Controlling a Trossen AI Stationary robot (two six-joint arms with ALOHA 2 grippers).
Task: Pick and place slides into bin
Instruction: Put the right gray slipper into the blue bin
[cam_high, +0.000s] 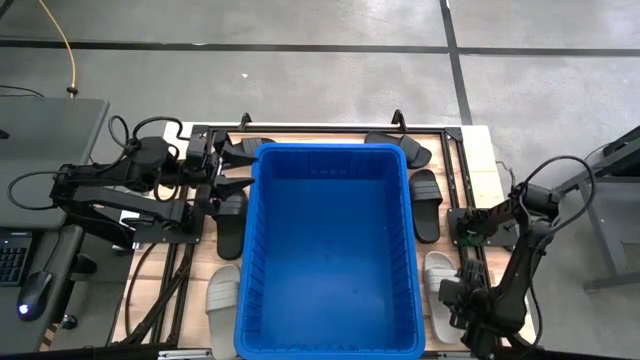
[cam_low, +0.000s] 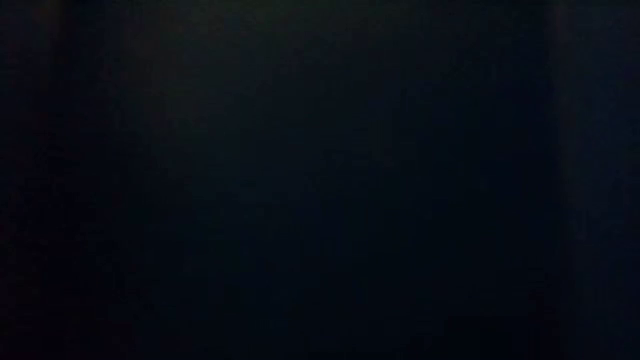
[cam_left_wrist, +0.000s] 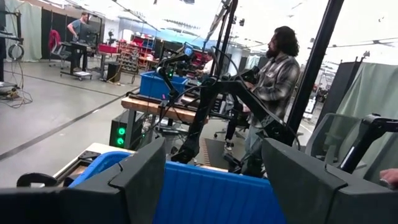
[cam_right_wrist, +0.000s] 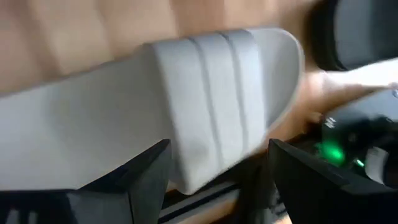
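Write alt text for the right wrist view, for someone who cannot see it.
A light grey slide with a wide ribbed strap lies on the wooden table, filling most of the picture just beyond the right gripper, whose open dark jaws stand apart and hold nothing. A black slide shows at one corner.

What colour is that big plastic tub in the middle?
Bright blue; the large ribbed plastic tub shows best in the high view.

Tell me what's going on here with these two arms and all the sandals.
Two arms are set to load slides into the blue bin, which looks empty so far. The right pincer is open above a grey slide on the table at the bin's right. The left pincer is open, near the black slides at the bin's left, holding nothing.
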